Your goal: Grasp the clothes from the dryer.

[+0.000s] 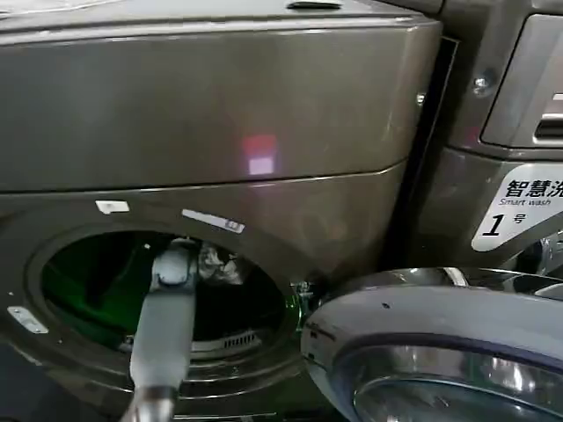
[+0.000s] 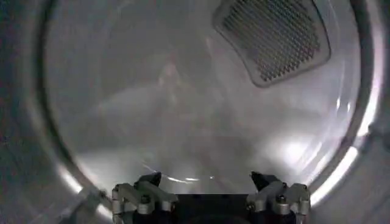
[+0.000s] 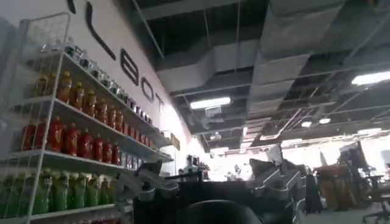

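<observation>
The bronze-brown dryer [image 1: 220, 105] fills the head view, its round porthole [image 1: 97, 281] open at the lower left. My left arm reaches through the porthole, and my left gripper [image 1: 216, 262] is inside the drum. In the left wrist view my left gripper [image 2: 206, 180] is open with nothing between its fingertips [image 2: 151, 180], facing the pale drum wall [image 2: 122, 122]. A faint pale fold [image 2: 168, 78] shows ahead on that wall; I cannot tell whether it is the clothes. My right gripper [image 3: 207, 167] is open and empty, held away from the machine and facing the room.
The dryer's grey-rimmed glass door [image 1: 440, 343] hangs open at the lower right, close to the porthole. A perforated vent [image 2: 271, 38] sits in the drum's back wall. A "1" sticker [image 1: 519, 211] shows at the right. Shelves of bottles [image 3: 67, 146] stand in the room.
</observation>
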`<state>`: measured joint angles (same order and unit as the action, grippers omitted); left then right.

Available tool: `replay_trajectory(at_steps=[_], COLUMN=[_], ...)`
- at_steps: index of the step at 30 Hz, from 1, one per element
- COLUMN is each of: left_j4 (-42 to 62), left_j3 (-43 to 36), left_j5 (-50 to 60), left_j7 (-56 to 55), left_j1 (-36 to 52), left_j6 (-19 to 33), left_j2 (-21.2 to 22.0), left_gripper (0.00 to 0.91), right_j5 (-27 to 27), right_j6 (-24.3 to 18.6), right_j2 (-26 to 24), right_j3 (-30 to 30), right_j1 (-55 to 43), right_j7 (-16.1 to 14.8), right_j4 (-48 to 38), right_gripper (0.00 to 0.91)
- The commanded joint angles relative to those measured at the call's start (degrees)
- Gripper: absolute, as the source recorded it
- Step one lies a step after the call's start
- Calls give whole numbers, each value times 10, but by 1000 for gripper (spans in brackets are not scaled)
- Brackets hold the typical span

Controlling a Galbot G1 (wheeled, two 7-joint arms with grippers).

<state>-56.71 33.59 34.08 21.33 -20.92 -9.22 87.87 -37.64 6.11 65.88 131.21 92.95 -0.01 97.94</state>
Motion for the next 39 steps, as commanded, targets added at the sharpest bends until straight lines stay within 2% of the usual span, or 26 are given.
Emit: replay_trajectory(at_steps=[1, 6, 9, 14, 15, 18, 24, 30, 39], left_j4=[122, 125, 135, 151, 161, 174, 175, 199, 216], left_j3=[-12, -29, -29, -22, -19, -15, -14, -9, -9], left_j5=[441, 463, 432, 388, 380, 371, 363, 377, 382], left_j7=[217, 272, 285, 400, 458, 493, 557, 559, 541], left_j1=[97, 103, 110, 132, 140, 149, 152, 159, 165], left_j6=[128, 167, 168, 150, 163, 170, 209, 243, 202], left_j2=[-5, -21, -27, -35, -37, -38, -45, -55, -68], left_gripper=[907, 907, 907, 907, 907, 907, 907, 907, 907], right_j5=[0, 2, 2, 4, 4, 18, 12, 13, 15], right_j6=[0, -3, -3, -3, -3, -8, -1, -2, -4], right_j2=[-8, -7, -7, -7, -6, -3, -3, -2, 1], right_j3=[0, -3, -5, -10, -12, -17, -17, -15, -20], right_j1=[1, 1, -1, -5, -6, -7, -9, -4, -6], right_j7=[-2, -4, -4, -4, -4, -5, -3, -3, -4], right_j4=[-3, -6, -4, 0, 0, -1, 13, 9, 9], right_gripper=[907, 907, 907, 907, 907, 907, 907, 907, 907])
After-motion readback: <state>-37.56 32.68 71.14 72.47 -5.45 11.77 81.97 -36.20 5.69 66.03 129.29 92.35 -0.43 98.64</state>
